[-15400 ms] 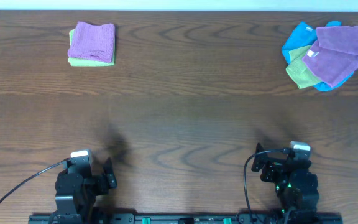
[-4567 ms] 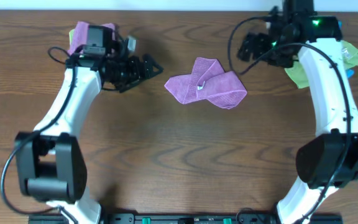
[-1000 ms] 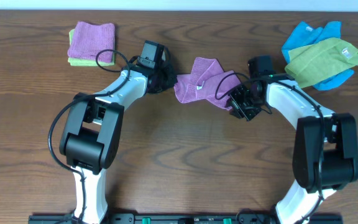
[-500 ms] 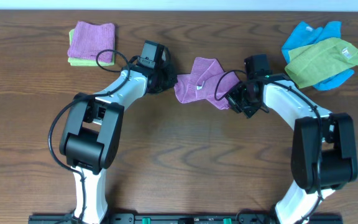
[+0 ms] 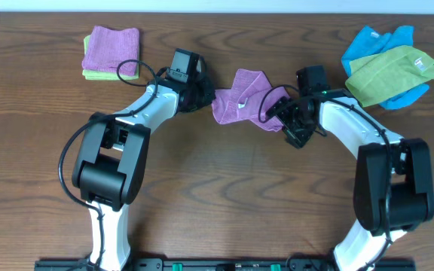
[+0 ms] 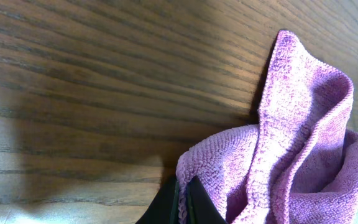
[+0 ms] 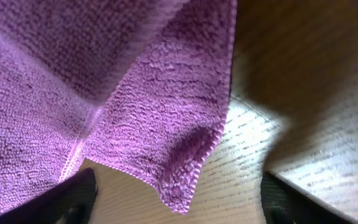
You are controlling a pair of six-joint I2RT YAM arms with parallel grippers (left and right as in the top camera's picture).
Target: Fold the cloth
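The cloth is a purple washcloth lying crumpled at the table's middle back, with a small white tag on top. My left gripper is shut on its left edge. In the left wrist view the cloth rises in folds, its hem pinched between the dark fingertips. My right gripper stands open at the cloth's right corner. In the right wrist view that corner hangs loose between the wide-apart fingers, touching neither.
A folded purple cloth on a green one lies at the back left. A loose pile of green and blue cloths sits at the back right. Bare wood table stretches toward the front.
My right gripper has come down to the cloth's right corner, which now droops free. The left gripper has moved to the cloth and shut on its left edge.
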